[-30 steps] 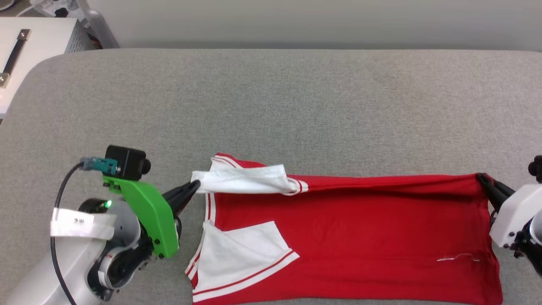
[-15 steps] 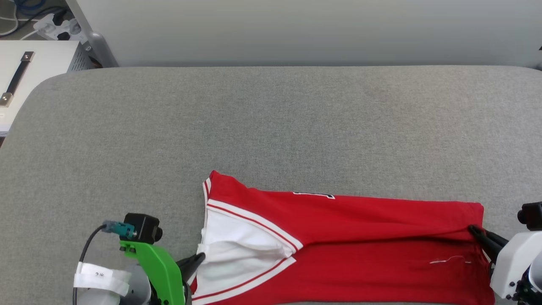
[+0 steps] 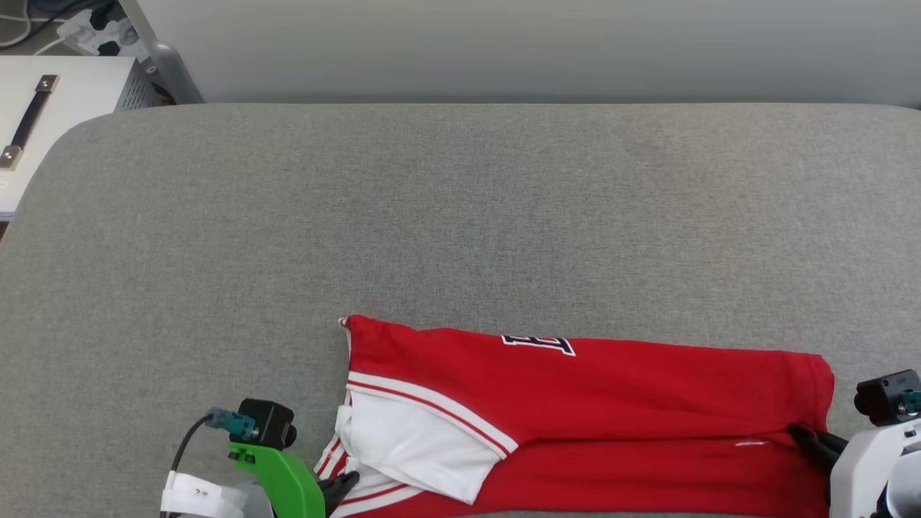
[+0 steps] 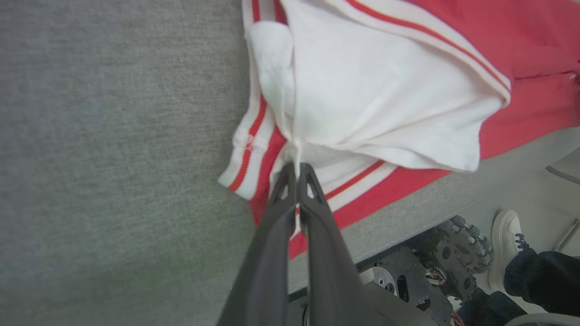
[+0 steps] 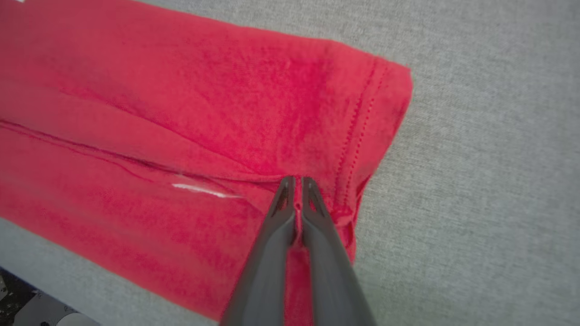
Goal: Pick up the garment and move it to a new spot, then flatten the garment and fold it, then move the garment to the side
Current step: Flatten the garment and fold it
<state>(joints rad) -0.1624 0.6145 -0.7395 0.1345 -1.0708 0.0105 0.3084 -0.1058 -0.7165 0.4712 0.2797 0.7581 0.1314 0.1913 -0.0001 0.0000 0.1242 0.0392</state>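
At the near edge of the grey padded surface [image 3: 460, 216], the left gripper [image 3: 345, 482] is clamped tight on a pinch of white sleeve [image 3: 417, 446], cloth caught between its fingertips. Well apart to the right, the right gripper [image 3: 799, 434] is likewise closed, biting the red hem corner of the garment [image 3: 611, 403]. Holding opposite ends of one edge probably keeps the upper layer taut, so the lengthwise fold lands straight rather than bunched.

The garment lies across the near strip of the surface, collar end toward the robot's left and hem toward its right. It is doubled over itself, and a sliver of black print [image 3: 540, 344] shows at the far fold line. Its near edge runs out of the head view.

Counted: one garment, two grippers, two fingers each, and one sleeve face fully showing.

Farther off, the surface is bare grey. Beyond its left corner stands one white cabinet [image 3: 72, 86] with a single dark handle [image 3: 29, 115], against a pale wall [image 3: 504, 43].
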